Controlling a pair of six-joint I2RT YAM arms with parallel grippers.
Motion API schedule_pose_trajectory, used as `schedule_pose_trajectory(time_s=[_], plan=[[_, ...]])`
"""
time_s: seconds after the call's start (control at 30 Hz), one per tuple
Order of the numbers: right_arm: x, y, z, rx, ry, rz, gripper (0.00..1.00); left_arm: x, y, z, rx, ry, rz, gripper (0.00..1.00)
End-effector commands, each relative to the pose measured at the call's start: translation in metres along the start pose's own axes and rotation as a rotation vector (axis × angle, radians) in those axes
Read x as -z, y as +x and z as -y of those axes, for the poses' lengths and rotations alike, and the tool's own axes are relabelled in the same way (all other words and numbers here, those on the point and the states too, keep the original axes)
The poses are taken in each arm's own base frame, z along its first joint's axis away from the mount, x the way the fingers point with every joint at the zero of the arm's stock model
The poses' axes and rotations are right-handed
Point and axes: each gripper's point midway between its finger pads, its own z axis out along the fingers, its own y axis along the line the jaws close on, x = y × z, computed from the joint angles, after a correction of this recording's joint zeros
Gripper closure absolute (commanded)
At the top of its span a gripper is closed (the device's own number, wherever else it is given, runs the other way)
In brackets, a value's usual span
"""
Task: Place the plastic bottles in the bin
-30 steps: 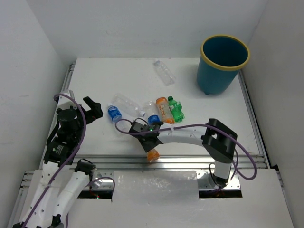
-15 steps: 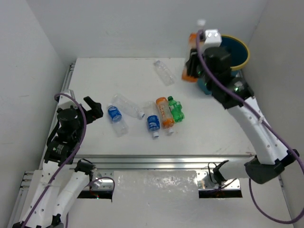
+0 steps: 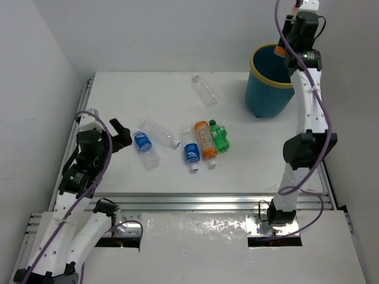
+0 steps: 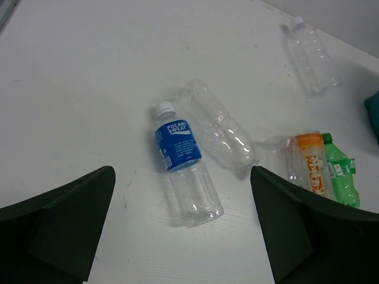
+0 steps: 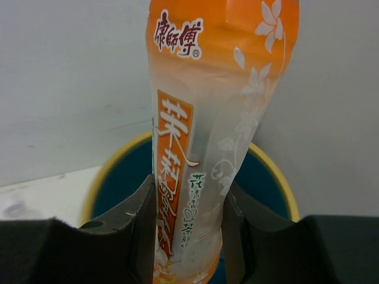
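Note:
My right gripper (image 3: 285,49) is shut on an orange bottle (image 3: 278,52) and holds it upright over the teal bin (image 3: 260,94) with its yellow rim. In the right wrist view the bottle (image 5: 207,130) stands between the fingers, with the bin's rim (image 5: 115,163) below. My left gripper (image 3: 120,134) is open and empty. In the left wrist view it (image 4: 181,177) hovers over a blue-label bottle (image 4: 183,171). A clear bottle (image 3: 160,131), a second blue-label bottle (image 3: 191,154), an orange bottle (image 3: 204,140) and a green bottle (image 3: 219,136) lie mid-table. Another clear bottle (image 3: 205,90) lies further back.
White walls close in on the left, back and right. The table has metal rails along its left edge (image 3: 83,109) and front edge (image 3: 207,201). The bin stands at the back right corner, close to the right rail.
My right arm has swung from the table's front edge up to the back right, carrying the orange bottle over the bin. My left arm has barely shifted.

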Motion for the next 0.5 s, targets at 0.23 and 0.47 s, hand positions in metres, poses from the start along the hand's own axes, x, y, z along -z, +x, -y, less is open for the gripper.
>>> schedule_pose_trajectory(time_s=[0.23,0.47], plan=[[-0.029,0.003,0.002,-0.011,-0.08,0.043,0.08,-0.014,0.001,0.005,-0.013,-0.001,-0.02,0.04],[0.021,-0.03,0.002,-0.139,-0.11,0.043,0.01,-0.043,0.037,0.005,0.112,-0.101,-0.195,0.05]])
